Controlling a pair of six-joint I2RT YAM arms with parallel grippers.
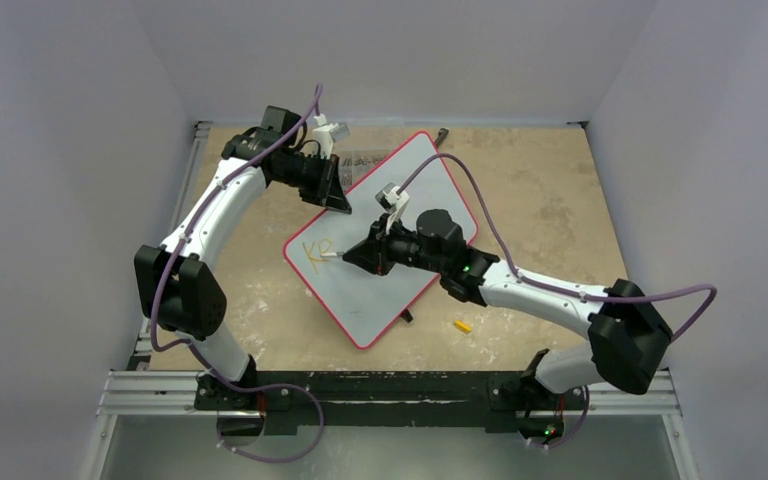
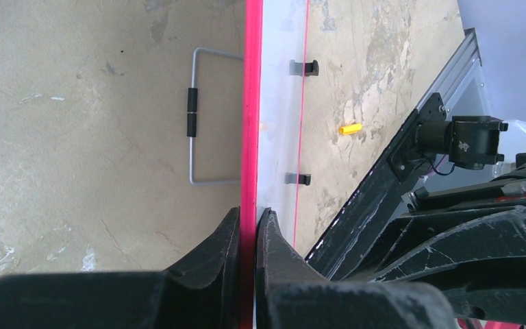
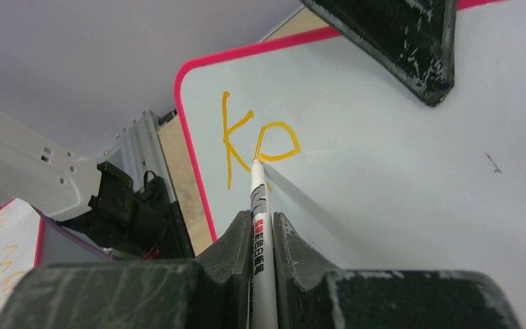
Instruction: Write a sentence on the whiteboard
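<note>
The whiteboard (image 1: 400, 215), pale grey with a red frame, lies tilted on the table. My left gripper (image 1: 343, 203) is shut on its far left edge; in the left wrist view (image 2: 249, 214) the red frame (image 2: 250, 103) runs between the jaws. My right gripper (image 1: 357, 254) is shut on a white marker pen (image 3: 259, 205), its tip touching the board. The sentence (image 3: 253, 140) is orange lettering near the board's left corner, a "K" and a partly drawn second letter, also seen from above (image 1: 317, 252).
An orange pen cap (image 1: 462, 325) lies on the table right of the board, also in the left wrist view (image 2: 350, 128). A wire stand (image 2: 202, 116) lies under the board. A small dark mark (image 3: 494, 162) is on the board.
</note>
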